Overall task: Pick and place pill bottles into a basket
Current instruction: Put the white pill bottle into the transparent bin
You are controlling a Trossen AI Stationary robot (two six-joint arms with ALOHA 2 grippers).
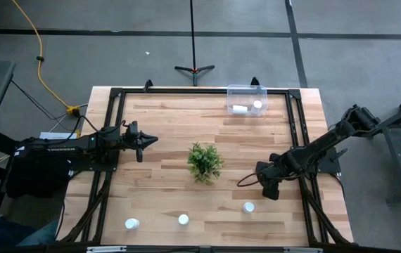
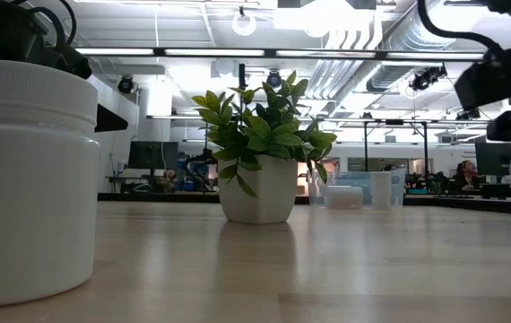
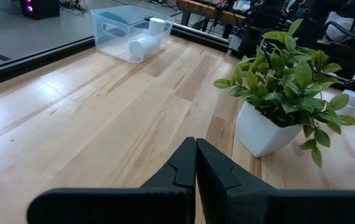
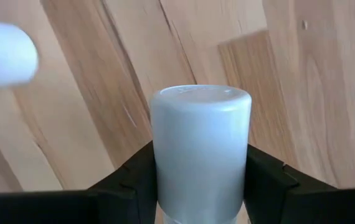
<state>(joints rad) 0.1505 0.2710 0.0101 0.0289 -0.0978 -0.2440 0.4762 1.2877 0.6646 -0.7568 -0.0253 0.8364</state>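
A pill bottle sits clamped between the jaws of the right gripper, held by its cylindrical body over the right side of the counter. The white plastic looks smooth, rigid and light, so a squeeze across the middle of the body seems the safest hold; too light a pinch could let it slip. Three more pill bottles stand along the near edge: one just beside the right gripper, one near the middle and one to the left. Two bottles already lie in the basket at the far edge, right of centre. A potted plant stands at the centre of the counter, between the near bottles and the basket; a direct line from the right gripper to the basket appears to pass right of it. The left gripper waits at the left, jaws closed on nothing.
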